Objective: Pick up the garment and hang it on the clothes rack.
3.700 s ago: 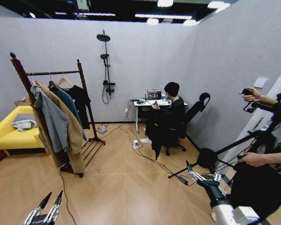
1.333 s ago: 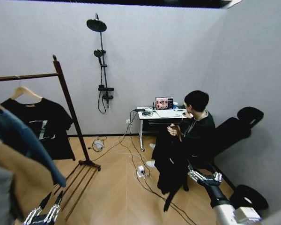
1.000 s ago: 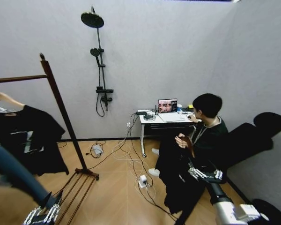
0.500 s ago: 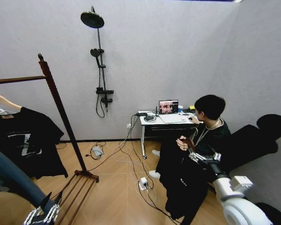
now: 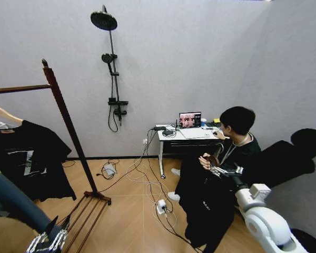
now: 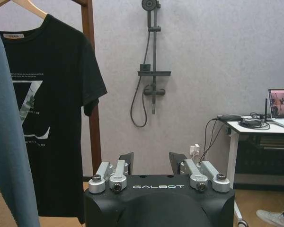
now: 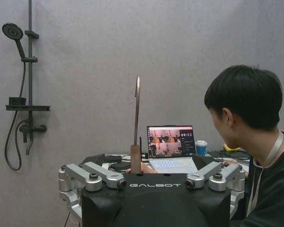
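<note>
A seated person holds up the garment (image 5: 203,203), a black top with small white lettering, on a wooden hanger (image 5: 213,159). My right gripper (image 5: 220,170) is open and level with the hanger's neck. In the right wrist view the hanger's metal hook (image 7: 137,109) stands upright midway between the spread jaws. The clothes rack (image 5: 60,118) stands at the left, its dark reddish post rising to a knob. My left gripper (image 5: 48,240) hangs low at the lower left, open and holding nothing (image 6: 151,163).
A black shirt with a pale graphic (image 5: 26,158) and a blue garment (image 5: 13,203) hang on the rack. A shower fixture (image 5: 111,68) is on the wall. A desk with a laptop (image 5: 189,132), floor cables (image 5: 159,204) and a black chair (image 5: 300,153) are nearby.
The view closed in on the seated person and then settled. My right arm has stretched forward, bringing its gripper up to the hanger. The left gripper has stayed low.
</note>
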`<state>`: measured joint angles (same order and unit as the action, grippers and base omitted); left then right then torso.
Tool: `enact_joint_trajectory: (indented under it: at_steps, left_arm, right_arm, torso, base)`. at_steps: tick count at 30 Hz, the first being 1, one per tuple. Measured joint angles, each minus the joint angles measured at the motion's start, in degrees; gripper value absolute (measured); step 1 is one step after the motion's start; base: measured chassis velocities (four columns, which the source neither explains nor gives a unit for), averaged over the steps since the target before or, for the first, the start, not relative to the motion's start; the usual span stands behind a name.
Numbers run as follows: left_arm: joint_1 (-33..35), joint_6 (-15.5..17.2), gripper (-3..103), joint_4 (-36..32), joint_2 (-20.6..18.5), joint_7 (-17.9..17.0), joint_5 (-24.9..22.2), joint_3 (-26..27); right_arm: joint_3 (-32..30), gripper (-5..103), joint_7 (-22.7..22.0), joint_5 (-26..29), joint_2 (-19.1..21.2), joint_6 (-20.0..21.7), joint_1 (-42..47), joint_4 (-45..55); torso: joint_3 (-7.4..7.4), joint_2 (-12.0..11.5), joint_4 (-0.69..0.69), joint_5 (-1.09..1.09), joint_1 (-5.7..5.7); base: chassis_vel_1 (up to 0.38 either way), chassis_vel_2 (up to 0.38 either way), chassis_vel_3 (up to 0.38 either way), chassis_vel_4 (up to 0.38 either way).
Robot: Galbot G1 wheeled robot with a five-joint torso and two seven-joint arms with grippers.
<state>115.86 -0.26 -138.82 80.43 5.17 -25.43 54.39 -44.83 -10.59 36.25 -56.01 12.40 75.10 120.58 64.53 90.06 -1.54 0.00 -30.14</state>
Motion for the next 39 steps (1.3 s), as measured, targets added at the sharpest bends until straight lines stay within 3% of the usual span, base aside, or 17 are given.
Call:
enact_joint_trajectory:
  at_steps: [2,4,12,32,39]
  left_arm:
    - [0.00,0.00,46,0.00,0.00,0.00,0.00,0.00]
    - [0.00,0.00,46,0.00,0.00,0.00,0.00,0.00]
    - [0.00,0.00,46,0.00,0.00,0.00,0.00,0.00]
    - [0.00,0.00,46,0.00,0.00,0.00,0.00,0.00]
    - [0.00,0.00,46,0.00,0.00,0.00,0.00,0.00]
  right_arm:
    - [0.11,102,0.06,0.19,0.16,0.01,-0.41,-0.58]
    - [0.36,92,0.22,0.64,0.58,0.03,-1.25,-1.51]
    - [1.99,86,0.55,1.40,1.48,0.64,-3.56,-2.46]
    - [2.16,10,0.92,1.04,1.43,0.21,-2.92,-2.42]
    - [2.06,10,0.74,1.40,1.12,-0.54,-2.52,-1.96]
  torso:
    - [0.00,0.00,0.00,0.00,0.00]
    - [0.00,0.00,0.00,0.00,0.00]
    - [0.00,0.00,0.01,-0.01,0.00]
    - [0.00,0.00,0.01,0.00,0.01]
    - [0.00,0.00,0.00,0.00,0.00]
  base:
    - [0.000,0.000,0.000,0.000]
    - [0.000,0.000,0.000,0.000]
    - [0.000,0.000,0.000,0.000]
    - [0.000,0.000,0.000,0.000]
    - [0.000,0.000,0.000,0.000]
